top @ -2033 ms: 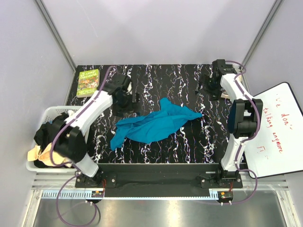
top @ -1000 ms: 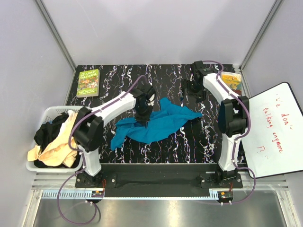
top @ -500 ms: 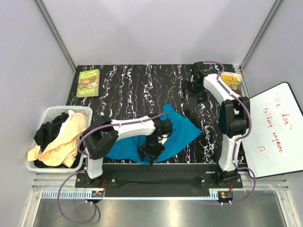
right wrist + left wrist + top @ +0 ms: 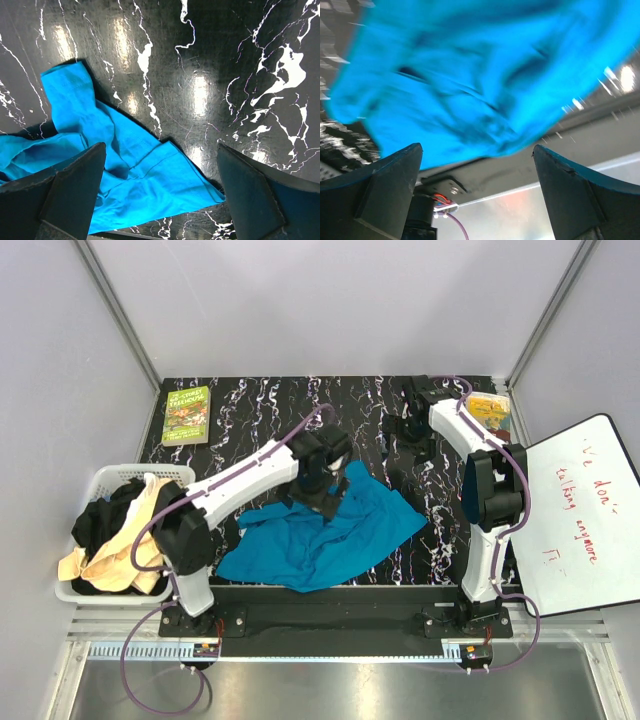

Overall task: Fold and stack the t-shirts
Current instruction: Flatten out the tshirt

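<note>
All three views share the teal t-shirt (image 4: 340, 535): overhead from afar, wrists looking down nearer.

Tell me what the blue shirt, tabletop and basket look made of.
Teal shirt: soft matte fabric, likely cotton; it creases and drapes. Tabletop: hard, glossy black with white veins, marble-look; it mirrors lights. Basket: white slatted plastic, probably.

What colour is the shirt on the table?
Plain teal blue t-shirt; clearest in the right wrist view.
</note>
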You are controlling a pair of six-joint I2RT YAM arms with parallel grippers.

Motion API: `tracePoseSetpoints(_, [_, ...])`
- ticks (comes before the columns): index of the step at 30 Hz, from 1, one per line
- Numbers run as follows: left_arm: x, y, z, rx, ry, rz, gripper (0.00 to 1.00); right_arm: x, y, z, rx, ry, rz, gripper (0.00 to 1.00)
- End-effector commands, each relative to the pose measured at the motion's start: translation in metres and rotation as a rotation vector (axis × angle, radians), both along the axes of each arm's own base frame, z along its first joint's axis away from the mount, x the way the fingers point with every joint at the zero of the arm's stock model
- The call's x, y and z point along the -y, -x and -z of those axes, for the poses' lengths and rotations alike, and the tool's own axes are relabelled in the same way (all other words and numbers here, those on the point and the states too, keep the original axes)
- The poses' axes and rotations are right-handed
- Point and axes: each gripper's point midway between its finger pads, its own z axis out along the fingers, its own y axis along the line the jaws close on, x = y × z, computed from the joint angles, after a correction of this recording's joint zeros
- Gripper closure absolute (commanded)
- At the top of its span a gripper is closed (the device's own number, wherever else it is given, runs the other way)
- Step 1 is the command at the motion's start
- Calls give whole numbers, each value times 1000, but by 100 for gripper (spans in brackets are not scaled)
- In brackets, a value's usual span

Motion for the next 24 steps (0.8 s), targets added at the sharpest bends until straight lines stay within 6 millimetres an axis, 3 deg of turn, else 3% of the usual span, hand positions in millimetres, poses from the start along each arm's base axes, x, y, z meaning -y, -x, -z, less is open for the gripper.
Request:
tracePoseSetpoints(1, [-29,-49,28,54,-137,-58,1,-7,1,-22,48,-44,1,0])
tracePoseSetpoints(6, [-22,-80,55,45,-92,-76,1,-7,5,-21,46,-47,0,0])
tracePoseSetpoints(9, [-7,-97,53,75,-52,-86,3,-7,7,-19,40,-49,2,0])
tracePoseSetpoints(12, [1,-109,57,86,-50,-101,11,-8,9,-18,35,-56,1,0])
tracePoseSetpoints(13, [3,-113,58,92,-53,-104,20,-8,10,-18,35,-55,1,0])
tracePoseSetpoints(15, [3,-120,67,94,-80,-114,22,-6,10,-17,33,-51,3,0])
tracePoseSetpoints(22, [-11,-120,98,55,-182,-136,30,-5,11,-17,37,-40,0,0])
tracePoseSetpoints(24, [-12,-121,105,50,-185,-146,40,-5,10,-17,37,-39,-3,0])
